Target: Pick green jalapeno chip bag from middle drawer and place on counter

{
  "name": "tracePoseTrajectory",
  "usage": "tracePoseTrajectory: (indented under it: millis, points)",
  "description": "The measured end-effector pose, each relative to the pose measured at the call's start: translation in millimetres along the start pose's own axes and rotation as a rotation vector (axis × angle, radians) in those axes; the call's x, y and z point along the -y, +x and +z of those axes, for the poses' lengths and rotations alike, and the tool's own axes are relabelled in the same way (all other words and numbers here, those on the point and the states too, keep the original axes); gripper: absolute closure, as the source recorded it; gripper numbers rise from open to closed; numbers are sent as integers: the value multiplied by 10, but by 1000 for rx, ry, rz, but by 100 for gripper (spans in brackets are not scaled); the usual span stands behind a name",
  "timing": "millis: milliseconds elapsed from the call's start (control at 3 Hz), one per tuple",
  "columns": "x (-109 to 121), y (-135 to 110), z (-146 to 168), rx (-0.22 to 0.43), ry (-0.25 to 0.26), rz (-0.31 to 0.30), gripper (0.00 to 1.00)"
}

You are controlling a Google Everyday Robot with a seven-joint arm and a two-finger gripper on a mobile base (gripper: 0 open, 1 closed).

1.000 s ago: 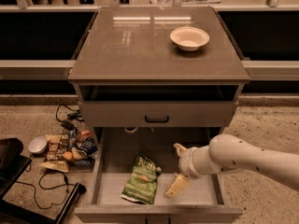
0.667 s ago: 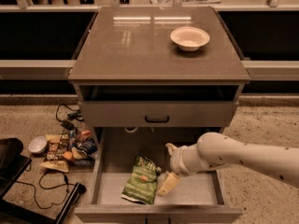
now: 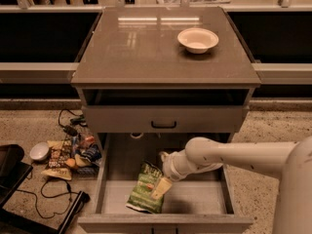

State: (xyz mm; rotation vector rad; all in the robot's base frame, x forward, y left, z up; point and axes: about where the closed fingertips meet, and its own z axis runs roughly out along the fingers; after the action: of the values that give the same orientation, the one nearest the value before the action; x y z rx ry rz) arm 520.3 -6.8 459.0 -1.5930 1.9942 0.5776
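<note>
Bag (image 3: 142, 191) lies flat in open drawer (image 3: 200, 201), claw (image 3: 162, 172) spread at its right edge and overlapping it; shift left to straddle the crinkled foil, then close firmly before lifting.

Gripper (image 3: 161, 182) shifted left, now overlapping green jalapeno chip bag (image 3: 144, 196) right edge.

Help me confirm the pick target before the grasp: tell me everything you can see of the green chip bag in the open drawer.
The green jalapeno chip bag is a small crinkled foil packet, green with pale lettering. It lies flat and slightly skewed on the grey floor of the middle drawer, left of centre, apart from the walls. The tool hangs open at its right side; one cream finger overlaps the bag's edge, and whether they touch cannot be told.
</note>
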Motion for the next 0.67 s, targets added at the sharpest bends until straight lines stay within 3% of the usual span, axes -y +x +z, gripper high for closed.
tracePoseTrajectory:
  millis: [333, 667]
  points:
    - [63, 75, 374, 7, -30, 25, 0]
    - [54, 202, 679, -18, -60, 48, 15]
